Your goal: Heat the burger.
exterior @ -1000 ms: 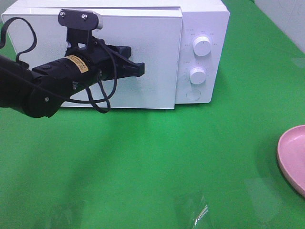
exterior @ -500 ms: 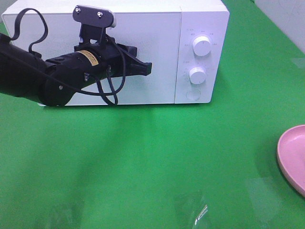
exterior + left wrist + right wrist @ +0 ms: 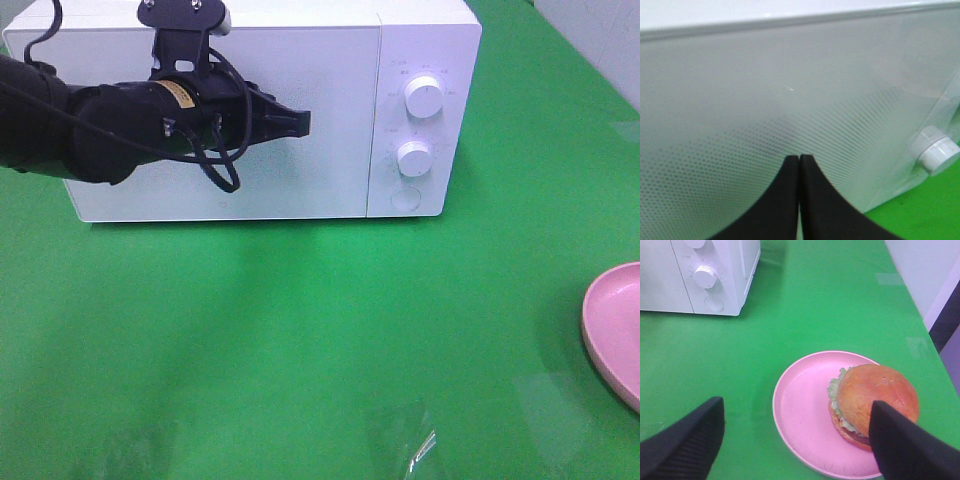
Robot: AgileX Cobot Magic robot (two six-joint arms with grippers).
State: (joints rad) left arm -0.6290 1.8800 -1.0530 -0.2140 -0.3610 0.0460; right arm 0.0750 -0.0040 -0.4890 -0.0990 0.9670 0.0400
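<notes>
The burger (image 3: 875, 397), with a glossy brown bun and green lettuce, sits on the right side of a pink plate (image 3: 800, 415) in the right wrist view. My right gripper (image 3: 795, 404) is open above the plate, one finger beside the burger, holding nothing. The white microwave (image 3: 425, 40) stands at the back with its door (image 3: 330, 170) closed. My left gripper (image 3: 305, 122) is shut and empty, its tips at the door's front. In the left wrist view the shut fingertips (image 3: 810, 165) point at the dotted door (image 3: 790, 90). The burger is out of the exterior view.
Two white knobs (image 3: 424, 97) and a round button (image 3: 405, 199) are on the microwave's right panel. The pink plate's edge (image 3: 615, 330) shows at the right border of the green table (image 3: 330, 340). A light wall runs along the far right.
The microwave door, ajar one second ago, now lies flush and closed. My left arm has moved up and back toward the microwave with its gripper shut.
</notes>
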